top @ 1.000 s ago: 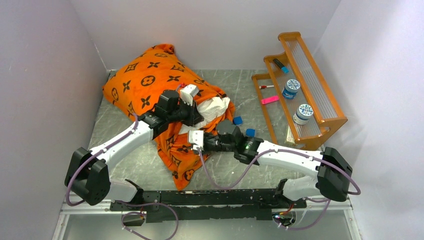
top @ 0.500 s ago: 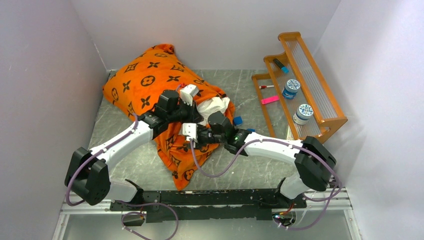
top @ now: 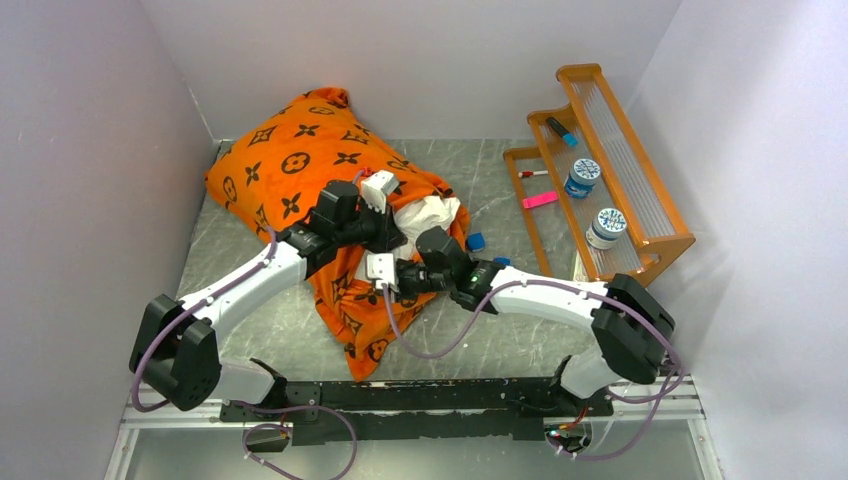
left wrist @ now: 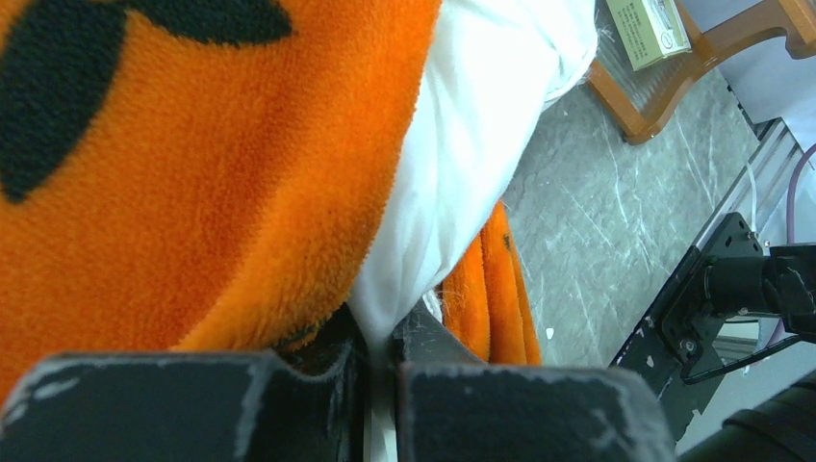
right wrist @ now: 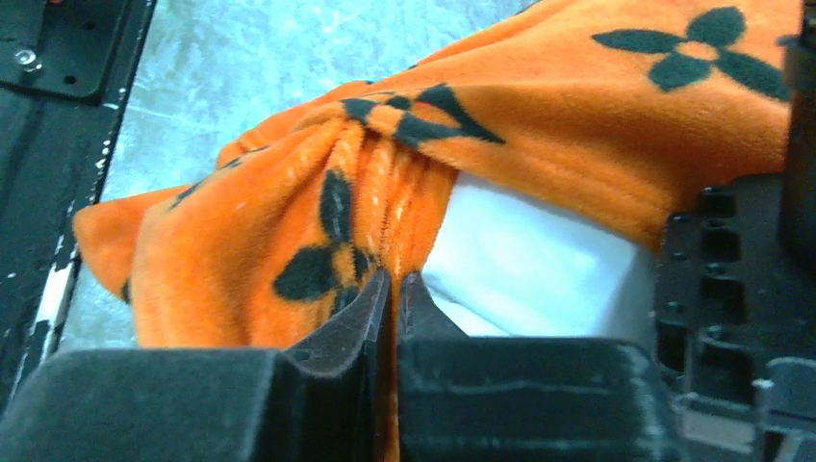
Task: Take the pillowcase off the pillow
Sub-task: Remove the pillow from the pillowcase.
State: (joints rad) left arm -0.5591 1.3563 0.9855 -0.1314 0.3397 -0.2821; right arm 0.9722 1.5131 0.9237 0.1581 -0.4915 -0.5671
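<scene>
The orange pillowcase [top: 290,165] with dark brown motifs lies at the back left of the table, still wrapped round most of the white pillow [top: 428,213], whose corner pokes out at the open end. My left gripper [left wrist: 382,332] is shut on a pinch of the white pillow [left wrist: 481,135], with the pillowcase [left wrist: 192,192] bunched beside its left finger. My right gripper [right wrist: 395,279] is shut on a gathered fold of the pillowcase [right wrist: 318,221], with the pillow [right wrist: 529,265] just to its right. In the top view the right gripper [top: 383,275] sits just below the left gripper [top: 392,228].
An orange wooden rack [top: 600,170] stands at the right with two jars, a marker and a pink item. Two small blue objects [top: 476,241] lie on the grey table [top: 520,320] near the pillow. White walls close in on three sides.
My right arm swung left toward the pillowcase's open end, and its jaws closed on a fold of orange fabric. The left arm has stayed put, gripping the pillow.
</scene>
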